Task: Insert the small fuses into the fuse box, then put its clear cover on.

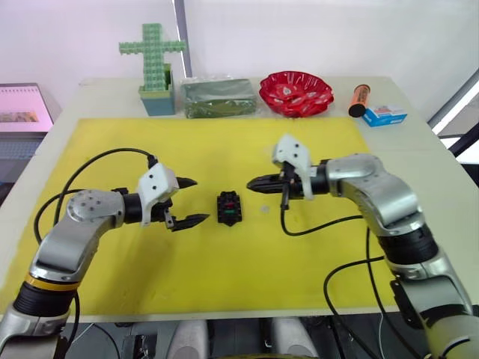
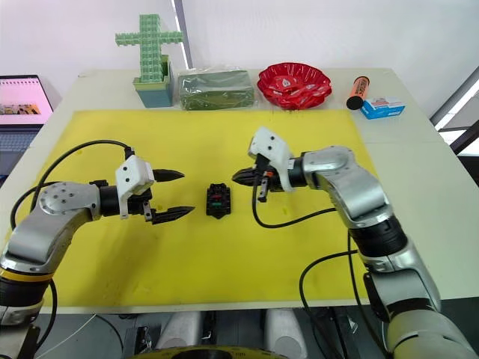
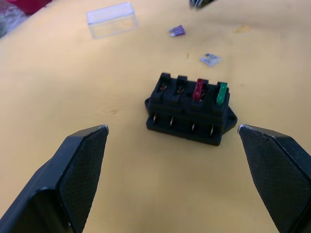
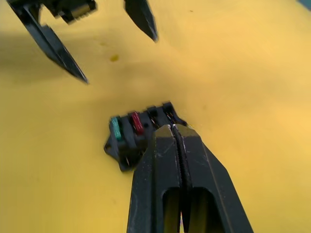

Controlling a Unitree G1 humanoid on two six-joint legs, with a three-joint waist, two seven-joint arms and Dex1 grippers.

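On the table: one yellow mat (image 1: 224, 277) covering most of the top, everything of the task lying on it.
Far edge, left to right: one green cross of blocks (image 1: 153, 54) standing in a small holder, one clear bag of green stuff (image 1: 218, 97), one red bowl (image 1: 296, 93), one orange tube (image 1: 359, 100), one blue-white carton (image 1: 384, 114).
Far left, off the table: one screen (image 1: 24, 107).
Arms: two, each trailing a black cable.
Left gripper (image 1: 193, 200): spread wide, fingers well apart, holding nothing; just left of the black block and aimed at it.
Right gripper (image 1: 253, 182): fingers pressed together (whether anything is held I cannot tell); tip just right of and slightly beyond the block.
Fuse box (image 1: 229, 208): one, upright at the middle of the mat, between the two grippers, touching neither.
Slots on top: four in a row in the left wrist view; two filled, two bare.
Seated fuses: two, one red fuse (image 3: 198, 90) and one green fuse (image 3: 221, 93), side by side at one end.
Loose fuses: two on the mat beyond the box, one pale grey fuse (image 3: 210, 59) nearer it, one purple fuse (image 3: 177, 31) farther.
Clear cover (image 3: 111, 19): one, lying on the mat well apart from the box, off it.
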